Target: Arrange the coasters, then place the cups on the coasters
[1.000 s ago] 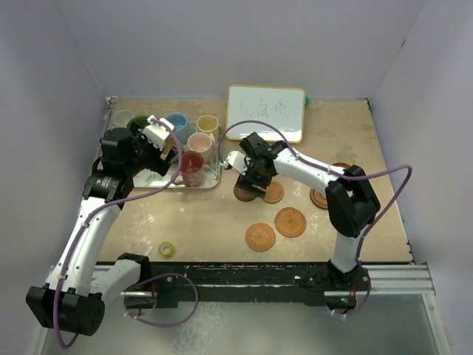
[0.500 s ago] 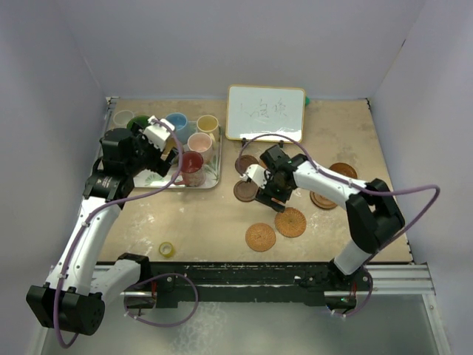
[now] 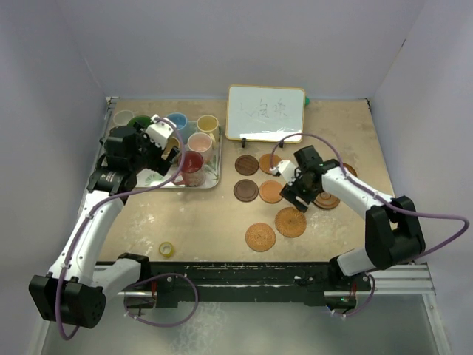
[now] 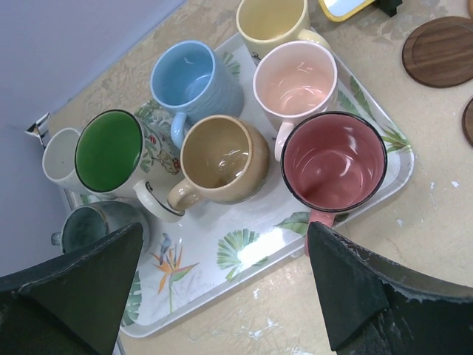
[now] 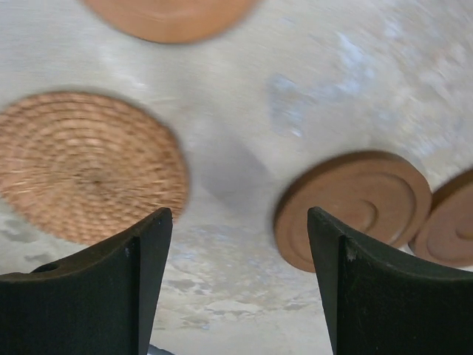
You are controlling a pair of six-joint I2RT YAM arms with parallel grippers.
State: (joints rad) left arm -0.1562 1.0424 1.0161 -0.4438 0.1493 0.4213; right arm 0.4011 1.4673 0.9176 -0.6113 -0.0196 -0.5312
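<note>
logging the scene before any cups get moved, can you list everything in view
cups: eight, grey, green-lined, white, blue, tan, yellow, pink, red, at the tray
tray: one, white with leaf print, back left
coasters: eight, two woven orange, six brown wood, centre right
whiteboard: one, white with yellow frame, back centre
tape roll: one, yellow, near left
left hand: one, black, open over the tray
right hand: one, black, open among the coasters

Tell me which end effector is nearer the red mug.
Left. The left end effector hovers over the tray, just left of the red mug; the right end effector is off to its right, above the coasters.
</note>
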